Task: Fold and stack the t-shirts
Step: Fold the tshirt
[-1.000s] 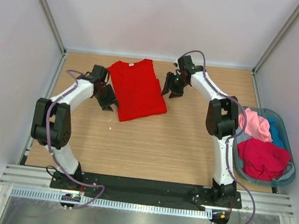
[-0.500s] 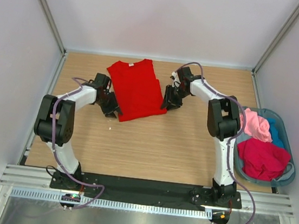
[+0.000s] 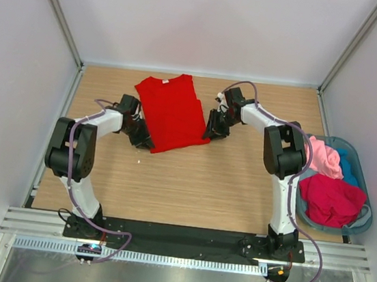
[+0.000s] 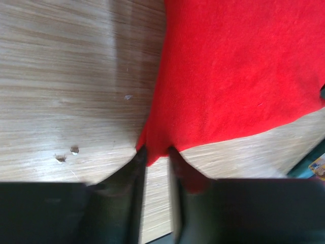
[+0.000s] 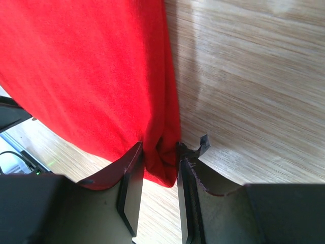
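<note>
A bright red t-shirt [image 3: 173, 111] lies flat on the wooden table, its collar toward the far wall. My left gripper [image 3: 144, 140] sits at the shirt's near left corner. In the left wrist view the red t-shirt [image 4: 238, 66] fills the upper right, and its corner tip is between the left gripper's closing fingers. My right gripper [image 3: 210, 131] is at the near right corner. Seen from the right wrist, a bunched fold of the red t-shirt [image 5: 86, 66] is between the right gripper's closing fingers.
A translucent blue-grey basket [image 3: 366, 216] stands at the table's right edge beside the right arm. It holds a pink t-shirt [image 3: 320, 157], a teal-blue t-shirt [image 3: 352, 168] and a crimson t-shirt [image 3: 329, 199]. Grey walls close in the table on three sides.
Both grippers have come down and inward to the red t-shirt's near corners. Their jaws have narrowed around the cloth. The shirt itself lies where it was.
</note>
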`<state>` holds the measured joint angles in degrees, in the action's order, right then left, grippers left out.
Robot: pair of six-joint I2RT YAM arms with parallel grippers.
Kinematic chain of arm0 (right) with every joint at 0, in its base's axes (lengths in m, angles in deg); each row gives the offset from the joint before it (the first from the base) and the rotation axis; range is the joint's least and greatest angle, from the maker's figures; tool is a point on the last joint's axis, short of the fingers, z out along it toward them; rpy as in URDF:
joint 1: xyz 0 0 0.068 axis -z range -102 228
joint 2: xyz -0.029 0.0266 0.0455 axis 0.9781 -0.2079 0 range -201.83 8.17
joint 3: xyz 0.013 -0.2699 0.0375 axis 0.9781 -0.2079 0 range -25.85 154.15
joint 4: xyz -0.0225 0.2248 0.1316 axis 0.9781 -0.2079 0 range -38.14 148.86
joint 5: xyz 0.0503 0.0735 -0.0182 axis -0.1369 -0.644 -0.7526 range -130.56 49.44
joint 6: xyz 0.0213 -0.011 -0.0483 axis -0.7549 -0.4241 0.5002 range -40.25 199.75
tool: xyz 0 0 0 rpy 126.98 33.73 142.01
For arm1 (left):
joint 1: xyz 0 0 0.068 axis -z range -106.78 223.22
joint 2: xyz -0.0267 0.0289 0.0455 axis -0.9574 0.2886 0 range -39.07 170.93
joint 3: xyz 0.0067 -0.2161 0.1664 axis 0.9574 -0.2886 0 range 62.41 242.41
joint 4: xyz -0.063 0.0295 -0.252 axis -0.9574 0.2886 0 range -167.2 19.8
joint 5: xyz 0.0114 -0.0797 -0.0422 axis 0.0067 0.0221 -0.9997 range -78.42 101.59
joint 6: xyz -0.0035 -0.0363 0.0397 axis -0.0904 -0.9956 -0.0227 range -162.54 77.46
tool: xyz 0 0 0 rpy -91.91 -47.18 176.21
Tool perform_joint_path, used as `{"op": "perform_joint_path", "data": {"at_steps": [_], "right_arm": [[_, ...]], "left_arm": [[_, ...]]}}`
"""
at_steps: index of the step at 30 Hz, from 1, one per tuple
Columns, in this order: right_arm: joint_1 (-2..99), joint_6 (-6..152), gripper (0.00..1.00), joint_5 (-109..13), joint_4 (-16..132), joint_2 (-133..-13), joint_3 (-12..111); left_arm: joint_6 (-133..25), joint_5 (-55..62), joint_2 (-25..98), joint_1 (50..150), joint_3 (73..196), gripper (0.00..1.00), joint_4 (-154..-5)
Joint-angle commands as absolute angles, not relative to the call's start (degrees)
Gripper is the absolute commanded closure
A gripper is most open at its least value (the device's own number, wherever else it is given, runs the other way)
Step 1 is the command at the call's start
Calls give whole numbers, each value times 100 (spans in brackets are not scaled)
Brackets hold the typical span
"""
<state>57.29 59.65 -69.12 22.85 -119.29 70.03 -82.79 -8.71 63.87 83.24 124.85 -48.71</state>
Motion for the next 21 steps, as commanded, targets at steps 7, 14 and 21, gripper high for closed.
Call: {"op": "perform_joint_path", "data": {"at_steps": [7, 14, 21], "right_arm": [[5726, 5875, 99, -6930, 2353, -11549, 6995], [5647, 5452, 99, -6763, 2598, -10724, 5696], [5524, 5110, 99, -6439, 2941, -9792, 4325]], "left_arm": [[-8218, -1048, 6254, 8342, 12411, 100, -4636], [-8060, -599, 5814, 8333, 12306, 100, -3458], [-8086, -792, 5402, 8342, 11770, 100, -3211]]}}
